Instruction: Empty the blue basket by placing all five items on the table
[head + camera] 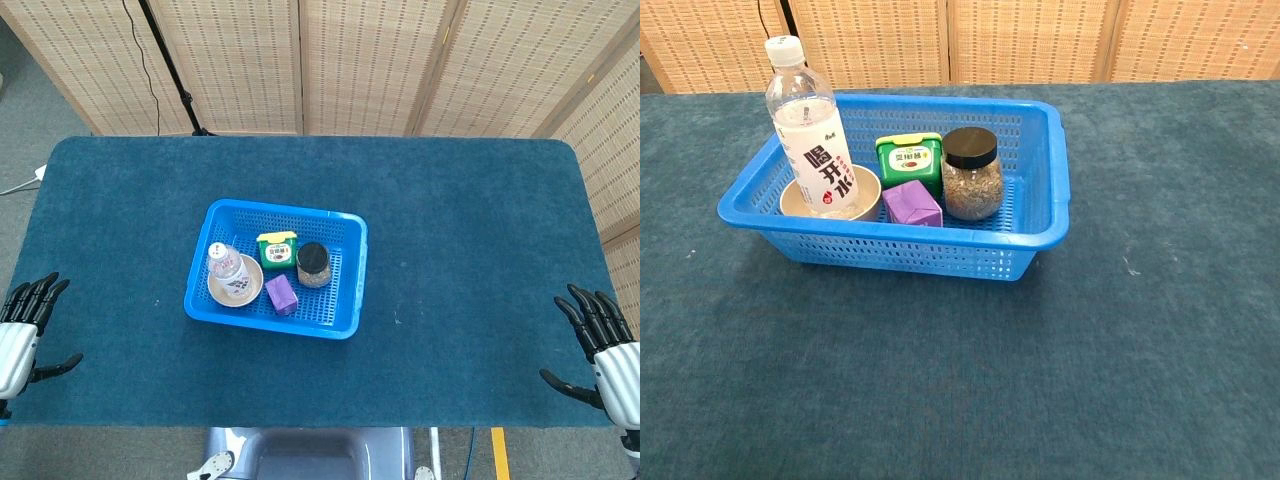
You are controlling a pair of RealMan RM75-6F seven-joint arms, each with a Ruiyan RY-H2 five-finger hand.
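The blue perforated plastic basket (pixel 340 262) sits mid-table on the dark teal felt-covered table (pixel 470 220), all five items inside. A clear water bottle with a white cap (pixel 810 130) stands upright in a beige bowl (pixel 862 192); a yellow-lidded green box (pixel 908 160), a purple block (pixel 912 205) and a black-lidded glass jar (pixel 972 175) crowd beside it. The left hand (pixel 22 335) and the right hand (pixel 600 345) rest at the near corners, fingers spread, empty, well apart from the basket. Unloading appears not begun.

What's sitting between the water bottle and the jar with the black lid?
In the chest view, the green box and the purple block sit between the water bottle and the jar, inside the blue basket.
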